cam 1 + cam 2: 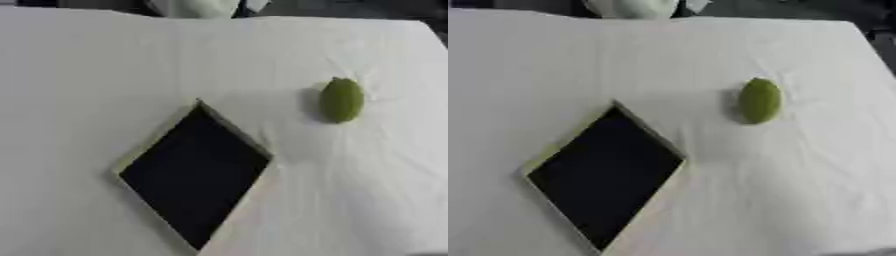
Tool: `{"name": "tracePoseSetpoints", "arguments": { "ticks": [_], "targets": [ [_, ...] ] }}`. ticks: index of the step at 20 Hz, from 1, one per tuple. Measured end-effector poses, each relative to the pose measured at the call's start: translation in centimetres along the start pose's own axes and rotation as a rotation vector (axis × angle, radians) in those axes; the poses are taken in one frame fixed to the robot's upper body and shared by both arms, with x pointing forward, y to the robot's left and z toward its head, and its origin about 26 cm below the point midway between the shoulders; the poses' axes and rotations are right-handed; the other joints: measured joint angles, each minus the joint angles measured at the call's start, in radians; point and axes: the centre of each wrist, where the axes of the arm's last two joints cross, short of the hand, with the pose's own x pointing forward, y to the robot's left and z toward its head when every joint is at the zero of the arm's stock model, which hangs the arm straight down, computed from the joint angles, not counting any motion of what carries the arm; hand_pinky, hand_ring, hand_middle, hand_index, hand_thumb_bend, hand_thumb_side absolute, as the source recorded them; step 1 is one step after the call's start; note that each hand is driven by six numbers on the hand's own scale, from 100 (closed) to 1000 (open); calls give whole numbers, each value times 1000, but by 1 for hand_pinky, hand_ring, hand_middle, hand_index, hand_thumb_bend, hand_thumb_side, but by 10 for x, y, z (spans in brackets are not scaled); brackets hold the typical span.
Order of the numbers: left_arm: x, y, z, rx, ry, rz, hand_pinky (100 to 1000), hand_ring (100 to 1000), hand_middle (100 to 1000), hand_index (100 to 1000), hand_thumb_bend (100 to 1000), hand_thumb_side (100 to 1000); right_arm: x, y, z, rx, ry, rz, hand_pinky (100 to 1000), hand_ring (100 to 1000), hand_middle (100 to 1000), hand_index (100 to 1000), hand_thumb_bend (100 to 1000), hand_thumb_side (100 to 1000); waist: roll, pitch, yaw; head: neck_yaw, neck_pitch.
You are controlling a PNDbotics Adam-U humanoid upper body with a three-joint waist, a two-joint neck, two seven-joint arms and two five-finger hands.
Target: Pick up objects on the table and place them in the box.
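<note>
A green oval object (341,100) lies on the white cloth right of the middle. Left of it and nearer to me stands the box (251,140), set cornerwise like a diamond, with a pale rim and a dark inside in which I see nothing. A gap of bare cloth separates the green object from the box's far right edge. Neither of my hands shows in either view.
The table (815,190) is covered by a wrinkled white cloth. Its far edge runs along the top, with something pale (632,7) just beyond it. The table's right edge slants in at the upper right corner.
</note>
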Motion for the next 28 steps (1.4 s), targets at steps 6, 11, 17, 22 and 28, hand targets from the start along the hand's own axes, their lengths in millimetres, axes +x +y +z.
{"name": "tracePoseSetpoints", "arguments": {
  "ticks": [6, 11, 17, 22, 28],
  "targets": [
    [0, 0, 0, -4, -1, -1, 509, 594, 601, 662, 100, 453, 0, 0, -3, 10, -9, 10, 666, 663, 694, 759, 100, 479, 3, 13, 0, 0, 7],
    [0, 1, 1, -10, 2, -4, 507, 594, 602, 661, 100, 459, 1, -1, -5, 28, -8, 29, 678, 671, 699, 762, 100, 459, 8, 22, 0, -1, 7],
    [0, 2, 2, -14, 3, -5, 507, 594, 602, 661, 100, 459, 3, -6, -19, 89, -29, 94, 719, 729, 749, 781, 100, 305, 7, 25, 0, -4, 9],
    [0, 2, 2, -18, 4, -3, 507, 594, 603, 662, 100, 460, 0, -12, -36, 206, -36, 197, 767, 801, 806, 818, 100, 167, 3, 25, 9, -9, 16],
    [0, 2, 2, -21, 5, 0, 508, 594, 603, 662, 100, 461, 3, -15, -57, 408, -85, 357, 798, 837, 838, 846, 100, 100, -4, 25, 18, -16, 18]
  ]
}}
